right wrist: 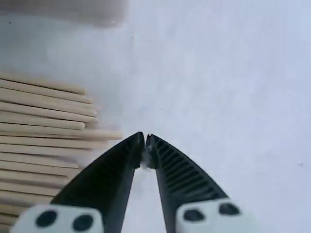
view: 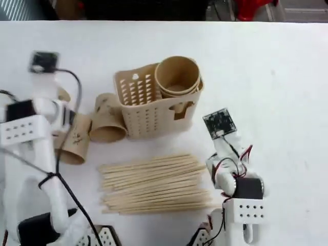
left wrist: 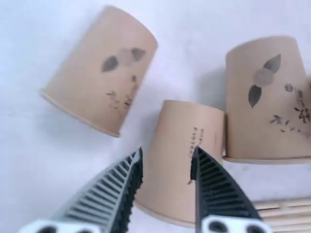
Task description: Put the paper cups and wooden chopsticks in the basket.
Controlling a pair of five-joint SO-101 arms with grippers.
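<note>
wide-parted left gripper (left wrist: 167, 158) hangs over a toppled paper cup (left wrist: 177, 141) — likely needing a squeeze, then a lift to the basket (view: 138, 105) — right gripper (right wrist: 145, 140) pinched closed beside chopsticks (right wrist: 43, 141).

- Stacked brown paper cups (view: 177, 76) in beige perforated plastic basket (view: 148, 110).
- Three tipped brown paper cups (view: 107, 125) left of basket.
- Pale wooden chopsticks (view: 156, 184) heaped before basket.

The paper cups (left wrist: 99, 68) are kraft brown with grey-green leaf prints and dark lettering. The basket (view: 146, 110) is pale beige, patterned with rows of small cut-outs. The wooden chopsticks (view: 154, 184) are light blond, the table (view: 266, 66) white. The left gripper (left wrist: 167, 155) and right gripper (right wrist: 145, 138) are black and ribbed.
</note>
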